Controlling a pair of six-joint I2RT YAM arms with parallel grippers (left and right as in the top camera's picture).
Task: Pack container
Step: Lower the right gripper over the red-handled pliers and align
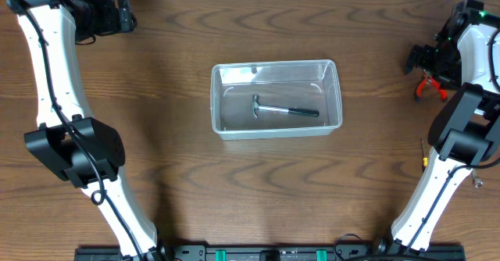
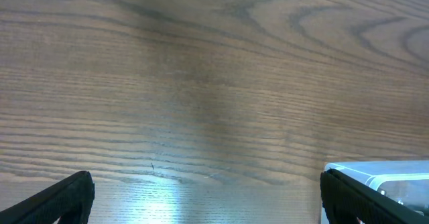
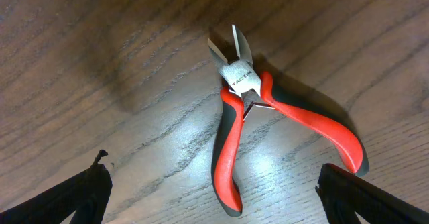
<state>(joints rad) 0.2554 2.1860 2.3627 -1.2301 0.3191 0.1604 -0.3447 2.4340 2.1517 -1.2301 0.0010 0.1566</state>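
Your right gripper hangs over a pair of red-and-black pliers on the wood-grain bench. Its two fingers stand wide apart, one to either side of the tool, and neither touches it. The pliers lie flat directly beneath the gripper. Their handles are splayed toward the wrist camera and their steel nose points away from it.

From overhead, the same gripper sits at the far right of the bench, with the pliers just below it. The clear plastic container stands upright well apart from this gripper, toward the middle of the bench, between your two arms. A hammer with a dark grip lies flat on the container's floor.

Your left gripper is also spread wide and holds nothing, with bare bench showing between its fingers. In the left wrist view a rounded corner of the container shows just past the gripper's right finger. Overhead, the left gripper sits at the far left corner, well apart from the container's near wall.
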